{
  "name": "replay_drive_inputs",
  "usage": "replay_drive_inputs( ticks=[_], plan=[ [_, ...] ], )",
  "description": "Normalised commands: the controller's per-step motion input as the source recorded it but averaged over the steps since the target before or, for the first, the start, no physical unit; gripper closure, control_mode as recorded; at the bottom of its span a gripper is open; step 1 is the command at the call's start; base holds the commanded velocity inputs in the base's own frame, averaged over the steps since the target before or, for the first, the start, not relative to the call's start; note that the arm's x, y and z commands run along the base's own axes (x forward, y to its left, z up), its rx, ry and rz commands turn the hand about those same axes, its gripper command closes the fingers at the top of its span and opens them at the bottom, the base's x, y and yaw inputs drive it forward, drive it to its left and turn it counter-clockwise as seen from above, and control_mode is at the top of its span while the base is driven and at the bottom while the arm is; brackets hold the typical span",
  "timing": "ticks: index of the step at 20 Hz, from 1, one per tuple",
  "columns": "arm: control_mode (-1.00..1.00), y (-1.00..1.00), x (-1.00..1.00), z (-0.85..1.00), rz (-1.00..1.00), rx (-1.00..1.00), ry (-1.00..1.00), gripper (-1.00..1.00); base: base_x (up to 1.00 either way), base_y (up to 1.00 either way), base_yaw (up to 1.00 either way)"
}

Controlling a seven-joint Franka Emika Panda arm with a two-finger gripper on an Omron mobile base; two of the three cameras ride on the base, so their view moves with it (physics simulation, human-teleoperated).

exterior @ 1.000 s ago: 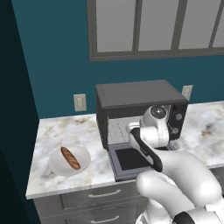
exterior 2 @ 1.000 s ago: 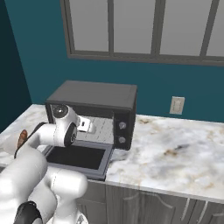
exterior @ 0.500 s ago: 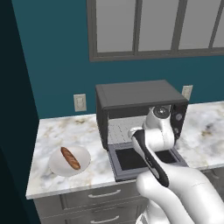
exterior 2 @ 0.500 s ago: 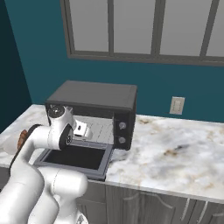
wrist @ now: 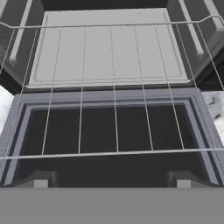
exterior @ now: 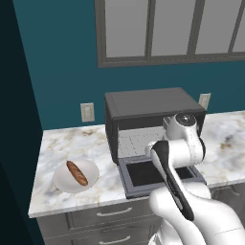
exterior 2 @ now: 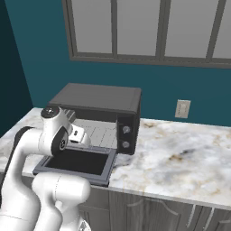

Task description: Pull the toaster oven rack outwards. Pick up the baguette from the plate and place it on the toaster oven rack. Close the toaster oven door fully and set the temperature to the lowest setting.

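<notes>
The toaster oven (exterior: 153, 103) stands on the counter with its toaster oven door (wrist: 113, 127) dropped flat. In the hand view the wire toaster oven rack (wrist: 113, 152) reaches out over the door's dark pane, its front bar just beyond my fingertips (wrist: 37, 180). My gripper (wrist: 109, 181) is open, its jaws wide apart with nothing between them. From the right base view the gripper (exterior 2: 81, 137) hovers at the oven mouth above the door (exterior 2: 76, 163). To the left of the oven, the baguette (exterior: 77, 172) lies on the white plate (exterior: 61, 182). Two knobs (exterior 2: 127, 130) sit on the oven's right panel.
The marble counter (exterior 2: 180, 158) stretches to the right of the oven. Wall outlets (exterior: 87, 112) (exterior 2: 182, 108) sit on the teal wall beside the oven, under a window. Grey drawers (exterior: 105, 213) run under the counter's front edge. My own arm blocks part of the door in the left base view.
The arm's upper joint has shifted sideways and the hand has backed a little away from the oven mouth. Oven, plate and baguette have stayed put.
</notes>
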Motion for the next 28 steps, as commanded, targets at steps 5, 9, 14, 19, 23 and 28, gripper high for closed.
replay_drive_inputs(
  ticks=[5,9,14,19,23,28],
  plan=[
    [-1.00,0.02,-0.78,0.97,0.03,0.00,0.00,-1.00,0.00,0.00,0.00],
    [-1.00,0.21,-0.15,0.83,0.17,0.00,0.00,-1.00,0.00,0.00,0.00],
    [-1.00,0.45,0.02,0.23,0.39,0.00,0.00,-1.00,0.00,0.00,0.00],
    [-1.00,0.48,0.02,0.00,0.42,0.00,-0.09,-1.00,0.00,0.00,0.00],
    [-1.00,0.53,0.00,-0.07,0.13,0.00,-0.25,-1.00,0.00,0.00,0.00],
    [-1.00,0.67,0.00,-0.05,-0.11,0.00,-0.12,-1.00,0.00,0.00,0.00]
  ],
)
